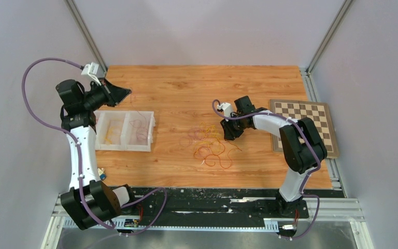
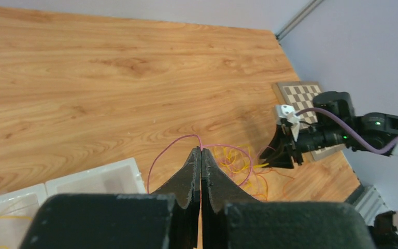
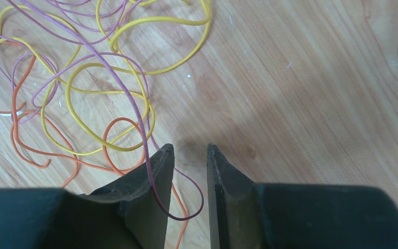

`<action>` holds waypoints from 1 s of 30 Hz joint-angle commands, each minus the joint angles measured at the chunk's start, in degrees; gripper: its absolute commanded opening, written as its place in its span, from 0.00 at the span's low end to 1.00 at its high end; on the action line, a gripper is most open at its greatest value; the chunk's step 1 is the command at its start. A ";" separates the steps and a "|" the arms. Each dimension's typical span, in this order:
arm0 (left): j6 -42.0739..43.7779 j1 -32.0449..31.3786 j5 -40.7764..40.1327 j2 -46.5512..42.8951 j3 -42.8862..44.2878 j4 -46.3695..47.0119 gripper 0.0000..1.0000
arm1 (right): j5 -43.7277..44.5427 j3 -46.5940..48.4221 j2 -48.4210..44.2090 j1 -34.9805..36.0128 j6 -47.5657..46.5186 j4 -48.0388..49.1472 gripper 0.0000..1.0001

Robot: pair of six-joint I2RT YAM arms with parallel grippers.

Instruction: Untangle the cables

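The cables [image 1: 210, 145] lie in a loose tangle of yellow, orange, red and pink strands at the table's middle. My right gripper [image 1: 231, 132] sits low at the tangle's right edge. In the right wrist view it [image 3: 190, 150] is open; a pink-purple cable loop [image 3: 202, 199] drapes over its left finger and hangs in the gap, above yellow [image 3: 119, 149] and orange [image 3: 15, 135] strands. My left gripper [image 1: 119, 95] is raised at the back left, beyond the tray. Its jaws [image 2: 201, 150] are shut on a thin pink cable [image 2: 171, 148] that arcs out on both sides of the tips.
A white tray [image 1: 99, 146] with divided compartments stands at the left, holding yellow and reddish strands. A chessboard [image 1: 306, 127] lies at the right edge, partly under the right arm. In the left wrist view the tray's corner [image 2: 109, 174] shows below the left fingers.
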 commanded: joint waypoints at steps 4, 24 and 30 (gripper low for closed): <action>14.50 -0.64 -14.25 1.50 -1.95 -4.09 0.00 | -1.62 0.43 -0.17 -0.26 -0.16 0.18 0.29; 38.56 -14.32 -33.72 15.96 -8.89 -12.94 0.00 | -1.96 -0.75 -0.67 -0.48 -0.17 -0.66 0.30; 39.12 -15.68 -37.41 22.13 -6.50 -14.33 0.00 | -2.68 -1.67 -1.90 -0.52 -0.29 -1.19 0.29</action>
